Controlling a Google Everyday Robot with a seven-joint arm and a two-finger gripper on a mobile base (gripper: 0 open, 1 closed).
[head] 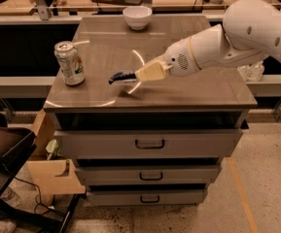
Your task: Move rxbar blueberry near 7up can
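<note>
The 7up can (69, 62) stands upright near the left edge of the cabinet top. The rxbar blueberry (121, 75) is a dark navy bar held at the tip of my gripper (139, 75), a little above the surface. The white arm reaches in from the right, and its tan fingers (150, 72) are shut on the bar's right end. The bar is to the right of the can, with a clear gap between them.
A white bowl (137, 17) sits at the back of the brown cabinet top (198, 89). Drawers run below the front edge. A cardboard box (52, 176) and a dark chair (4, 149) stand on the floor at the left.
</note>
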